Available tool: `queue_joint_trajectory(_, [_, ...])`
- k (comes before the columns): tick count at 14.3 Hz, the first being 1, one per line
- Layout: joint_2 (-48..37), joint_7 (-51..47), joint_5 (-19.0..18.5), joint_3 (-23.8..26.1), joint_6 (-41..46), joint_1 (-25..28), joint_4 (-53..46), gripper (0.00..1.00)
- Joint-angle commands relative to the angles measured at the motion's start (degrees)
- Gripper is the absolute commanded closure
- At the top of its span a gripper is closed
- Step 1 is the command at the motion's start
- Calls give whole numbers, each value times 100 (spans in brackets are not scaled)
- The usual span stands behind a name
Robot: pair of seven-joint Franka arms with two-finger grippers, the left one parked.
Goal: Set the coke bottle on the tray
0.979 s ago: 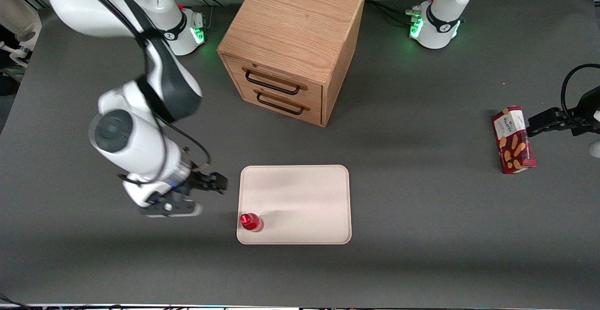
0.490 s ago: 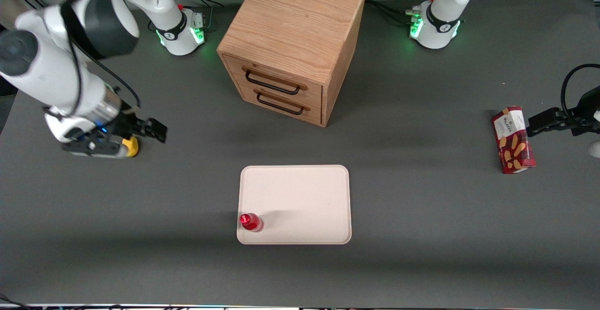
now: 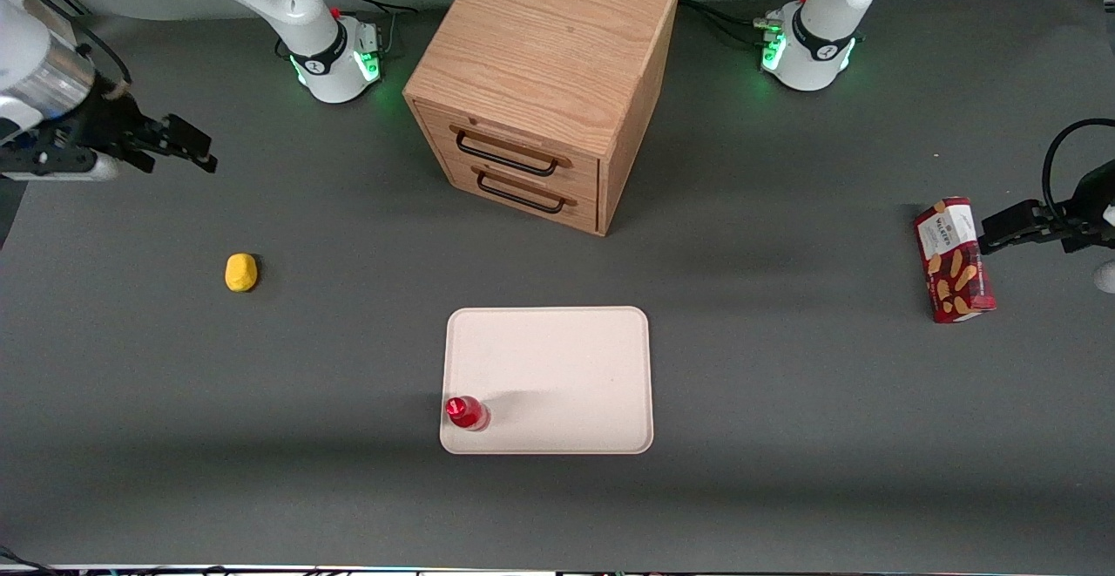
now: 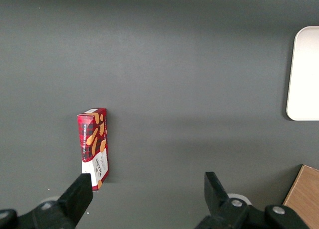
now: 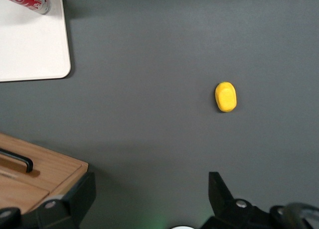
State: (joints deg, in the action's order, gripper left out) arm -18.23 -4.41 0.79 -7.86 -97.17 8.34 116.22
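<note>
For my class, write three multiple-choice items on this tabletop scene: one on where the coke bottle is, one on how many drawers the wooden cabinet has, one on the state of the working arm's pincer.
1. Where is the coke bottle?
A. on the tray, at a corner
B. on the cabinet
C. beside the snack box

2. How many drawer handles does the cabinet show?
A. one
B. two
C. four

3. What state is the pincer in?
A. shut on the bottle
B. shut on the yellow object
C. open and empty

Answers:
1 A: the bottle stands inside the tray's rim.
2 B: two dark handles sit one above the other.
3 C: its fingers are spread, nothing between them, high toward the working arm's end of the table, apart from the yellow object.
</note>
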Motion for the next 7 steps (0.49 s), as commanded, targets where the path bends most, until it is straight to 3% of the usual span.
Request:
queue_joint_trajectory(1, [-173,414,-122,-128,136,54,-28,0])
queue_joint_trajectory(7, [459,362,-325,-110,85,62,-555,0])
